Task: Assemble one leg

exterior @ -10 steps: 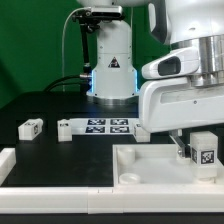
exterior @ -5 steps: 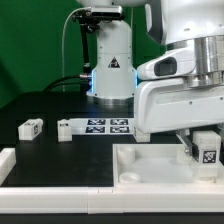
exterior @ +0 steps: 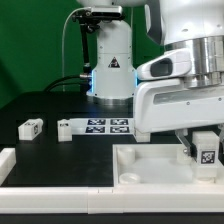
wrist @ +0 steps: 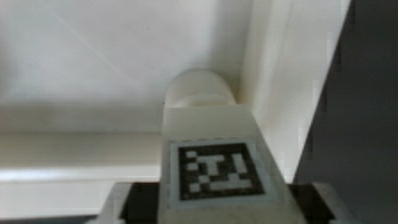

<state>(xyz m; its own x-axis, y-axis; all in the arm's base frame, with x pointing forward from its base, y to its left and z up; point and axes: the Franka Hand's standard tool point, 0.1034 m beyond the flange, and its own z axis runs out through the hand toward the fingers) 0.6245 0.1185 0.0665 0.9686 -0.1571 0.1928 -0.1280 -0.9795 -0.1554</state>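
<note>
My gripper point(exterior: 206, 150) is shut on a leg point(exterior: 208, 154), a small white block with a black-and-white tag, held upright at the exterior view's right. The leg's lower end is at the near right corner of the large white panel point(exterior: 150, 165); I cannot tell whether it touches. In the wrist view the leg point(wrist: 214, 150) fills the middle, tag facing the camera, with a dark finger point(wrist: 125, 205) on each side of my gripper point(wrist: 221, 208). The panel's rim point(wrist: 267, 60) runs past the leg's far end.
Two more small white tagged blocks point(exterior: 31, 127) point(exterior: 63, 129) lie on the black table at the exterior view's left. The marker board point(exterior: 106, 126) lies behind the panel. A white piece point(exterior: 8, 160) sits at the near left edge. The robot base point(exterior: 112, 70) stands at the back.
The gripper has moved slightly toward the exterior view's left over the last second, then stayed still.
</note>
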